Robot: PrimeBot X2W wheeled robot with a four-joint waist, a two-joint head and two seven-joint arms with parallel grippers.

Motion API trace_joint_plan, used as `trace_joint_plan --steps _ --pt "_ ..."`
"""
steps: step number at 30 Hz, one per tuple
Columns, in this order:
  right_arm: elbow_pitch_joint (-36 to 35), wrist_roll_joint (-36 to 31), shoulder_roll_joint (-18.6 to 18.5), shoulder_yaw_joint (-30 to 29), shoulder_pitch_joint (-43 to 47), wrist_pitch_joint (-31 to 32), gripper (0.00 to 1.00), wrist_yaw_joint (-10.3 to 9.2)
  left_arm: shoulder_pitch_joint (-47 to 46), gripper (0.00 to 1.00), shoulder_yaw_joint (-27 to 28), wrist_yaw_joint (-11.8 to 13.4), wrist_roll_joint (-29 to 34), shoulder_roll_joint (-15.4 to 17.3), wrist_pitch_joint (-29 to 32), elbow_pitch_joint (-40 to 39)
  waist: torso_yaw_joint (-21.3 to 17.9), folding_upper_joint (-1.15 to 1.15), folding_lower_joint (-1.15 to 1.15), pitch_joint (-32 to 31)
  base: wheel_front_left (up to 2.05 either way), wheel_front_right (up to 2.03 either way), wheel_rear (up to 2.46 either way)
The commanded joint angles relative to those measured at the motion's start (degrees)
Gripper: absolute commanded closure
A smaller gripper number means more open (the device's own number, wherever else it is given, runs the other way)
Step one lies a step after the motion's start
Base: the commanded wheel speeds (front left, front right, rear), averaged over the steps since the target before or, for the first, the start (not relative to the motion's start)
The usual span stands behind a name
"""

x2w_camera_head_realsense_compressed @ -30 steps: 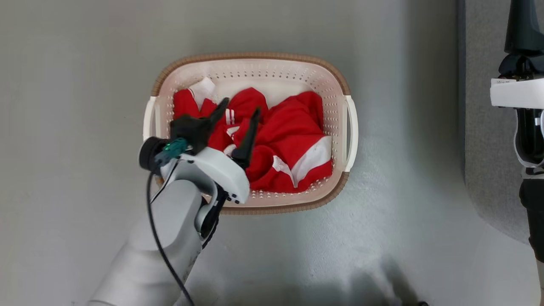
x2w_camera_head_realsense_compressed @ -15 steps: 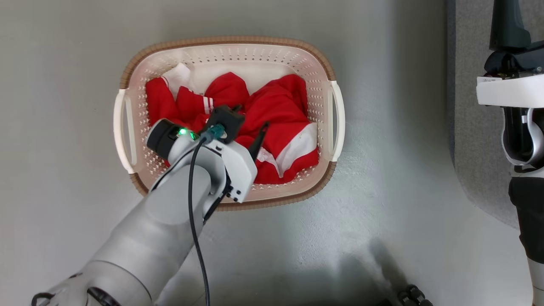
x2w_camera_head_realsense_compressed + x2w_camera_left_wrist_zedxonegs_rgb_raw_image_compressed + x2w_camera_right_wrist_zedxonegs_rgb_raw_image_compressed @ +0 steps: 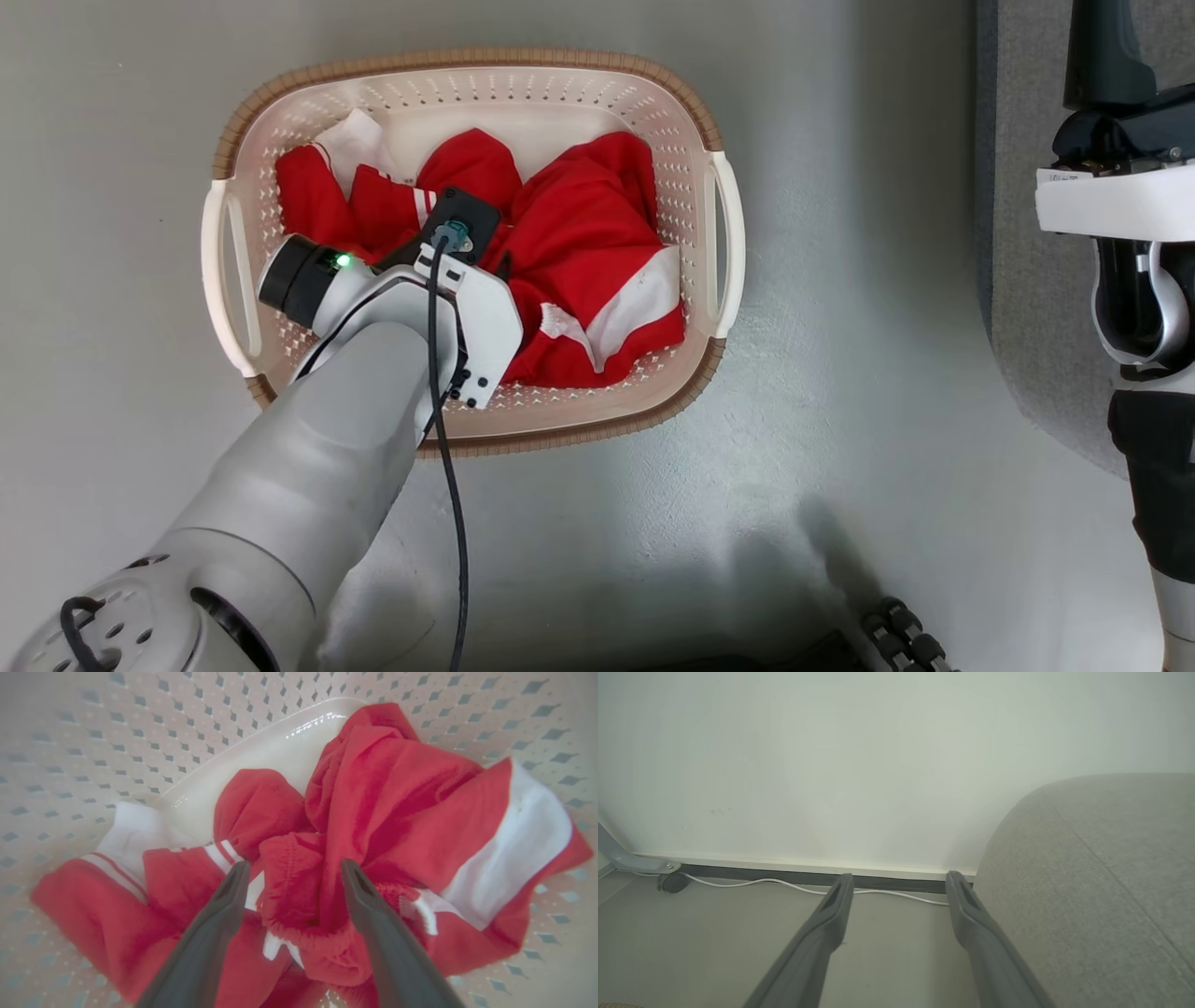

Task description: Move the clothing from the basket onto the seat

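Your left gripper (image 3: 294, 865) sits in the basket (image 3: 467, 63), upper left of the head view, fingers spread astride a bunched fold of clothing (image 3: 397, 793). Your arm (image 3: 327, 448) hides the tips there. The right gripper (image 3: 899, 877), spread and empty, hangs beside the seat (image 3: 1101, 868), which is cut off at the frame's right.

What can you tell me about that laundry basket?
The basket is cream plastic with rounded corners, holes through its walls, a brown woven-look rim and a white handle at each end. It stands upright on the grey floor, holding crumpled red and white clothing. The open left gripper is inside it, straddling a fold.
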Motion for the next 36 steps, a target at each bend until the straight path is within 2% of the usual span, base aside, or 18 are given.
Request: trace_joint_plan --steps 1,10,16,17,18,27,36 --pt "-1.60 0.48 0.36 0.62 1.31 -0.33 0.00 0.24 -0.60 0.00 0.30 0.59 -0.46 0.48 0.02 -0.16 -0.14 0.00 0.00 0.23 0.00 0.00 0.00" --pt "-2.13 1.04 1.65 1.04 0.89 -0.33 0.00 0.24 -2.30 0.00 -3.38 2.11 -2.57 0.48 7.69 1.44 -1.49 0.00 0.00 1.64 0.00 0.00 0.00" --pt "-2.55 1.46 1.87 0.64 0.74 -0.33 0.00 0.24 -2.10 0.00 -4.03 1.34 -4.60 0.48 8.13 0.99 -1.94 0.00 0.00 2.14 0.00 0.00 0.00" --pt "-2.56 1.48 1.92 0.53 0.71 -0.33 0.00 0.24 -2.03 0.53 -4.04 0.92 -5.00 0.48 7.77 0.84 -1.94 0.00 0.00 2.15 0.00 0.00 0.00" --pt "-2.56 1.52 1.98 0.41 0.67 -0.33 0.00 0.24 -2.07 1.00 -4.08 0.69 -5.26 0.48 7.05 0.72 -1.94 0.00 0.00 2.12 0.00 0.00 0.00" --pt "-1.68 1.93 2.42 0.13 0.85 -0.33 0.00 0.24 -0.37 1.00 -5.22 -0.67 -7.05 0.48 1.87 0.43 -1.38 0.00 0.00 -1.39 0.00 0.00 0.00" --pt "0.49 2.04 2.02 0.54 2.81 -0.33 0.00 0.24 3.39 1.00 -6.14 -1.57 -8.68 0.48 -5.53 0.02 0.28 0.00 0.00 -9.02 0.00 0.00 0.00"
